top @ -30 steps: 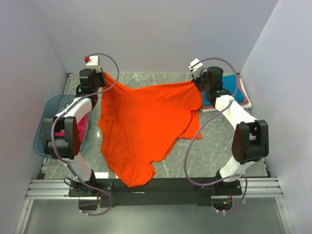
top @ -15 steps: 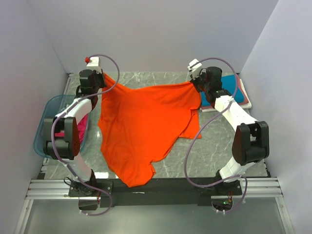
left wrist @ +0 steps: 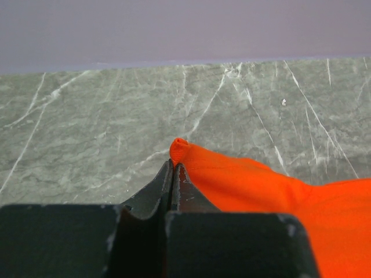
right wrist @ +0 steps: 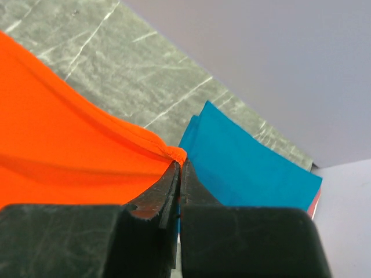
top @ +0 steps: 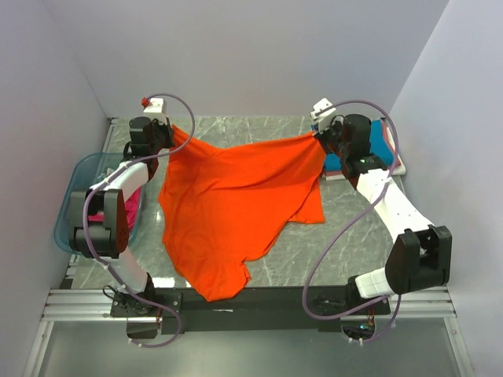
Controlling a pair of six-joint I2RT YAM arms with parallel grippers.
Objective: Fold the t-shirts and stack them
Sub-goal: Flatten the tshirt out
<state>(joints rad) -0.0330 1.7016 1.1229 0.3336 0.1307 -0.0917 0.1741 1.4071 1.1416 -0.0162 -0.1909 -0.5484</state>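
A bright orange t-shirt (top: 236,196) hangs stretched between my two grippers over the marble table (top: 346,243), its lower part draped to the front edge. My left gripper (top: 171,129) is shut on its far left corner; the left wrist view shows the orange cloth (left wrist: 255,185) pinched at the fingertips (left wrist: 174,164). My right gripper (top: 318,135) is shut on its far right corner, seen pinched in the right wrist view (right wrist: 178,159). A folded teal blue t-shirt (right wrist: 249,168) lies on a stack at the far right (top: 377,141). Magenta cloth (top: 130,206) sits in the tub.
A translucent blue plastic tub (top: 75,200) stands at the left edge beside the left arm. Grey walls close in at the back and both sides. A metal rail (top: 251,302) runs along the front.
My right arm has swung outward to the right, raising the orange shirt's right corner a little. The left gripper has shifted slightly right and nearer.
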